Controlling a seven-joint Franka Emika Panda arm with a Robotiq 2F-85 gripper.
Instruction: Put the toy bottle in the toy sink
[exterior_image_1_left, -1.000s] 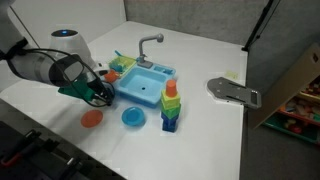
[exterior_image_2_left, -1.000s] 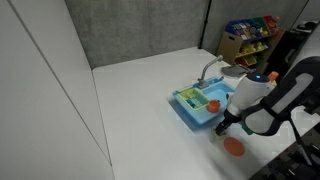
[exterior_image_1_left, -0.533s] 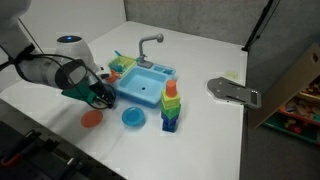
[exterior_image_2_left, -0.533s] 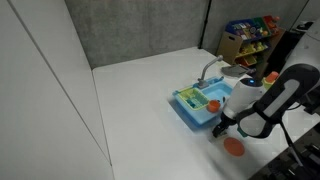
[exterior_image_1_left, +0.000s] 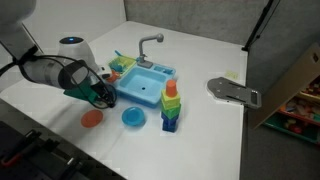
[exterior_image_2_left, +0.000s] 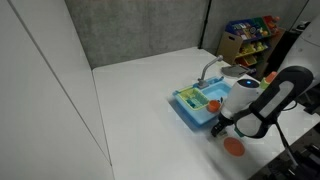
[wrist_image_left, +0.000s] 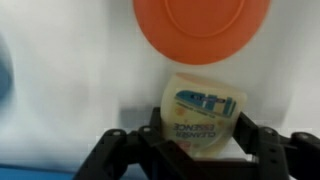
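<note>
Here, arm (exterior_image_1_left: 50, 70) bent low, gripper (wrist_image_left: 190, 142) clasping toy bottle (wrist_image_left: 205, 108).

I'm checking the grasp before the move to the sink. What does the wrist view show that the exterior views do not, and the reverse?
Only the wrist view clearly shows the toy bottle, label visible, held in the pincer. Only the exterior views show the toy sink with its faucet and the stacked cups. Both show the pincer and the orange plate.
</note>
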